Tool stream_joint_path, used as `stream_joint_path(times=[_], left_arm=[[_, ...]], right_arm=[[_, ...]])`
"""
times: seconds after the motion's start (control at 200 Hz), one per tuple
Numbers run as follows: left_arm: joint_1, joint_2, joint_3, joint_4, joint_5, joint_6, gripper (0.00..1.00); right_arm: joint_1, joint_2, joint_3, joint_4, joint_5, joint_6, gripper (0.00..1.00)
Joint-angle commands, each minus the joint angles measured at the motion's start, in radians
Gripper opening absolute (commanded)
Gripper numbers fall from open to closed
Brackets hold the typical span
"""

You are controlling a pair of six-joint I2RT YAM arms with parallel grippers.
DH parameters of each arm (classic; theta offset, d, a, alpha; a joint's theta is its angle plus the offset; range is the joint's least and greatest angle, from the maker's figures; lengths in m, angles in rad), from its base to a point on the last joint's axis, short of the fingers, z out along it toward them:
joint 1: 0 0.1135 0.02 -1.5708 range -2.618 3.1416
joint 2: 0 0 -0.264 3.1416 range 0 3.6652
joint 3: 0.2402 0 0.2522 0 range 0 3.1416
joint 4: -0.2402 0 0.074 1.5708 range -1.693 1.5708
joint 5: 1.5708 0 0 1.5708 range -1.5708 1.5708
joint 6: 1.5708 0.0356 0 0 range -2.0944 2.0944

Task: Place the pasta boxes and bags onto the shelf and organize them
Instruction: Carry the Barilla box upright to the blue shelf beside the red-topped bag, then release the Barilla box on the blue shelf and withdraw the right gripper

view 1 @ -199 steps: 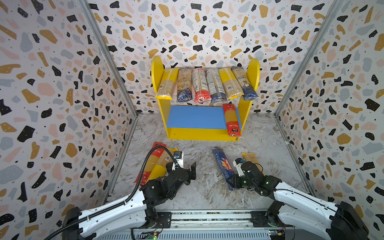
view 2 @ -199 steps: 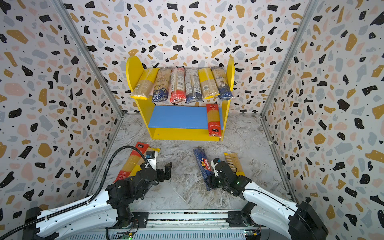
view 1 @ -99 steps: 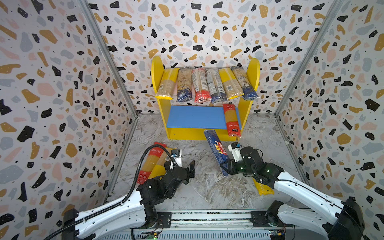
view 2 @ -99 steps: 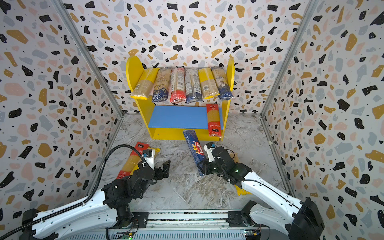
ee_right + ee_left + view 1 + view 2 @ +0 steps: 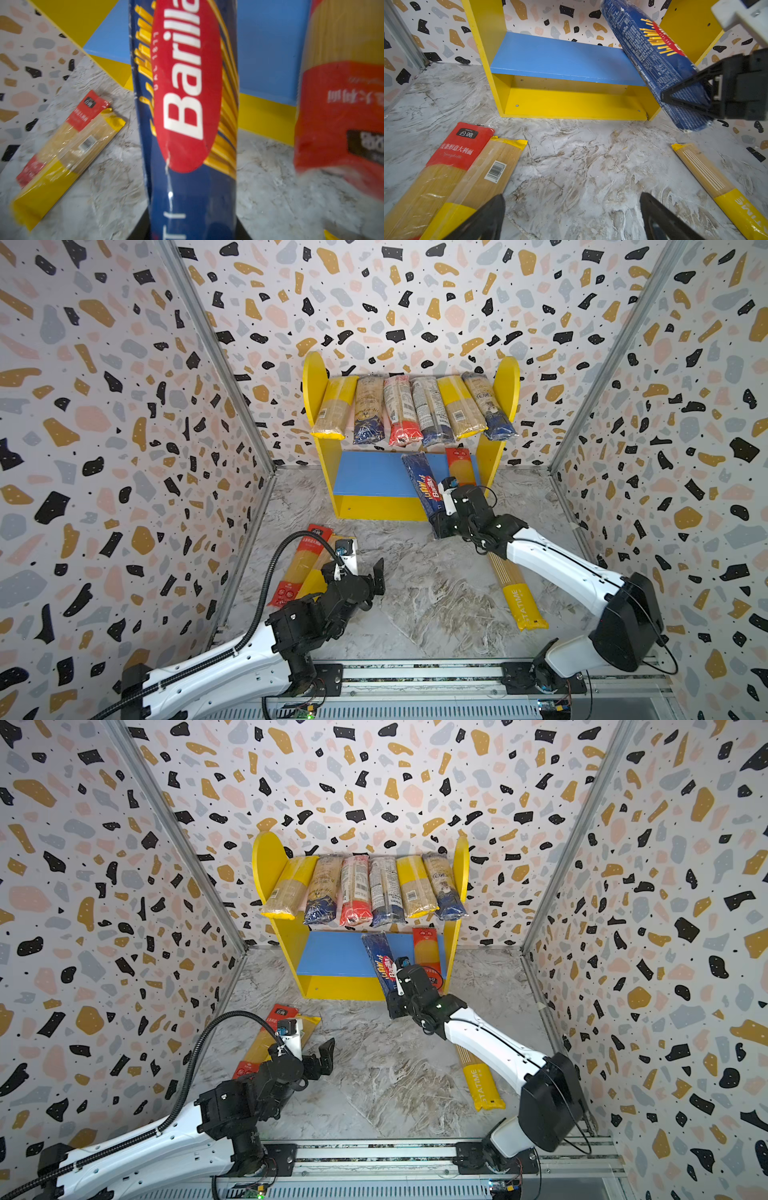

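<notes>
Right wrist view: right gripper point(image 5: 192, 228) jaws narrow, clamped on the near end of the blue Barilla pack point(image 5: 187, 104). Only dark finger edges show either side of it.

Pack tilted. Its far end reaches over the blue lower board point(image 5: 365, 477) of the shelf point(image 5: 320, 393); its near end hangs out past the yellow front. Cannot tell whether it touches the board.

Just beside it on that board, against the right side panel: red-ended pack point(image 5: 460, 468).

Upper tier: row of six packs point(image 5: 409, 410) side by side, filling it panel to panel and hiding nearly all of the board beneath.

Left gripper point(image 5: 571, 207) jaws wide, nothing between them, over bare marble floor.

Floor, left: red-topped pack point(image 5: 460, 145) and yellow-ended pack point(image 5: 492, 166), touching. In both top views the left arm covers part of them.

Floor, right: STATIME pack point(image 5: 519, 597), far end hidden under the right arm.
</notes>
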Motion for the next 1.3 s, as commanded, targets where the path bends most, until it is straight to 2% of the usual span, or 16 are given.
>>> stream_joint_path(times=[0.0, 0.33, 0.511, 0.686, 0.761, 0.791, 0.896, 0.931, 1.026, 1.296], left_arm=[[-0.007, -0.023, 0.022, -0.009, -0.036, 0.01, 1.0], [-0.007, -0.023, 0.05, -0.015, -0.074, 0.057, 1.0], [-0.007, -0.011, 0.058, -0.007, -0.082, 0.075, 1.0], [-0.007, -0.006, 0.057, -0.001, -0.087, 0.088, 0.99], [-0.007, -0.005, 0.055, 0.002, -0.088, 0.09, 0.99], [-0.007, -0.006, 0.054, 0.003, -0.088, 0.09, 1.0], [-0.007, -0.009, 0.052, -0.002, -0.085, 0.087, 1.0], [-0.007, -0.012, 0.051, -0.007, -0.085, 0.084, 1.0], [-0.007, -0.021, 0.051, -0.019, -0.083, 0.077, 1.0], [-0.007, -0.046, 0.041, -0.017, -0.071, 0.061, 1.0]], right_arm=[[-0.034, 0.032, 0.151, 0.14, 0.087, -0.035, 0.25], [-0.079, 0.291, 0.429, 0.075, 0.159, 0.008, 0.26], [-0.08, 0.355, 0.513, 0.014, 0.191, 0.034, 0.27], [-0.083, 0.357, 0.52, 0.003, 0.213, 0.039, 0.29], [-0.088, 0.363, 0.523, -0.004, 0.21, 0.043, 0.36], [-0.091, 0.366, 0.526, -0.01, 0.206, 0.045, 0.41], [-0.09, 0.373, 0.534, -0.02, 0.181, 0.041, 0.72], [-0.089, 0.372, 0.53, -0.018, 0.173, 0.041, 0.78], [-0.085, 0.364, 0.525, -0.02, 0.166, 0.043, 0.82], [-0.045, 0.256, 0.415, -0.02, 0.16, 0.038, 0.83]])
